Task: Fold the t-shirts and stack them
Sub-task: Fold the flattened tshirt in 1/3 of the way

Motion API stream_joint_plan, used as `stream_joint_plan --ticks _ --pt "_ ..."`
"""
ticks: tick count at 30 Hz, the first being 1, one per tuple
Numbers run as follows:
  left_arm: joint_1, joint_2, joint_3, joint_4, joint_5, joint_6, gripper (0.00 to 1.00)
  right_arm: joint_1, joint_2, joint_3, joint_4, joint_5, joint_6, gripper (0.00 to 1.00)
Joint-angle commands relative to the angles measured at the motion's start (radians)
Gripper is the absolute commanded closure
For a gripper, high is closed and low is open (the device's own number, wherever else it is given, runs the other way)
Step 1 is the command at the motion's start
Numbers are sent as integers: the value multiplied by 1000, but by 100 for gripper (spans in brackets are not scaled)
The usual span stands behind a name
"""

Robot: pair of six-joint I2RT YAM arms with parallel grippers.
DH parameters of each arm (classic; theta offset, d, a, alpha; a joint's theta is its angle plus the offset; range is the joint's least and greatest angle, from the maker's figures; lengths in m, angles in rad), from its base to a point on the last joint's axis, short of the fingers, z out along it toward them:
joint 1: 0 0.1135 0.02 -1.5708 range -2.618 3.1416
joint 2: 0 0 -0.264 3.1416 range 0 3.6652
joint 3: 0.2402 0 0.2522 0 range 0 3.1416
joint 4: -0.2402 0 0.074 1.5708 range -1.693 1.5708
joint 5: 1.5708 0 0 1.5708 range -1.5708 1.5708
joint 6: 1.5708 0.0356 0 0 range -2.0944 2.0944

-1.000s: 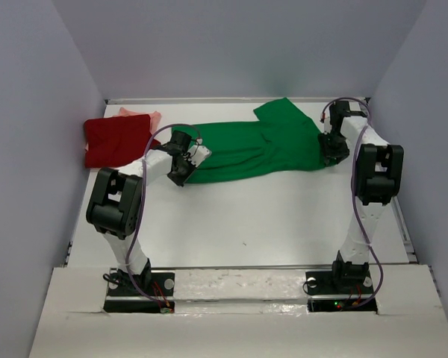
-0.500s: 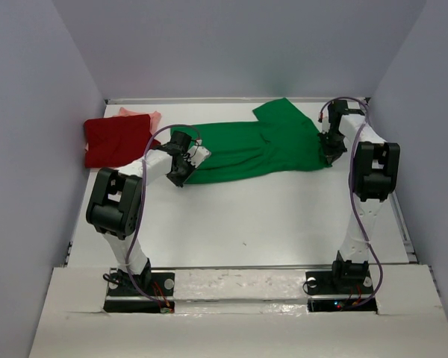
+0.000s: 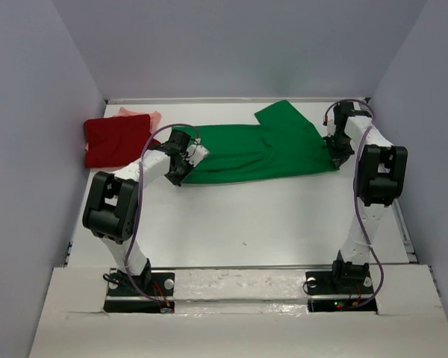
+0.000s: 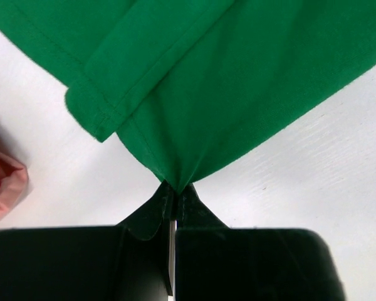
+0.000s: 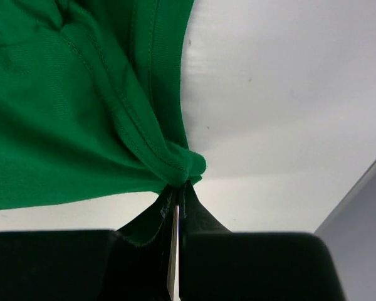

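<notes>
The bright green t-shirt (image 3: 261, 149) lies stretched across the far middle of the table. My left gripper (image 3: 181, 170) is shut on its near-left corner; in the left wrist view the cloth (image 4: 238, 81) bunches into the closed fingertips (image 4: 175, 191). My right gripper (image 3: 336, 155) is shut on the shirt's right edge; in the right wrist view a hemmed fold (image 5: 81, 119) is pinched at the tips (image 5: 178, 188). The dark red t-shirt (image 3: 116, 140) lies folded at the far left, on top of the pale salmon-pink t-shirt (image 3: 145, 115), which peeks out behind it.
White table (image 3: 246, 216) with grey walls on three sides. The right wall is close to my right gripper, seen as a grey edge (image 5: 363, 207). A pink-red cloth corner (image 4: 3, 188) shows at the left of the left wrist view.
My right gripper moved slightly right, pulling the green shirt's right side out flatter and wider. My left gripper held its place on the left corner.
</notes>
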Motion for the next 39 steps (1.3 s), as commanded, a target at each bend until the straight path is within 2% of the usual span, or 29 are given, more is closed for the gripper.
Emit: stream_joint_plan --ticks 1,9,28,32,36,37,39 --pt "-5 -85 -6 -48 -46 29 100 -12 -85 -24 -25 71 -51 100" --pt "-4 -111 -63 -51 -68 44 100 -21 -88 -50 -44 85 -72 100" --pt "-12 -73 -72 -94 -76 35 100 -21 -89 -126 -65 75 -109 100" --pt "-15 -71 -80 -102 -80 30 91 -21 -80 -111 -82 68 -112 98" --pt "-16 -60 -78 -115 -79 32 76 -21 -73 -96 -93 64 -106 80" --pt "-16 -50 -78 -117 -80 29 65 -21 -70 -91 -96 64 -106 77" --pt "-18 -33 -77 -131 -82 29 60 -21 -69 -87 -103 68 -105 69"
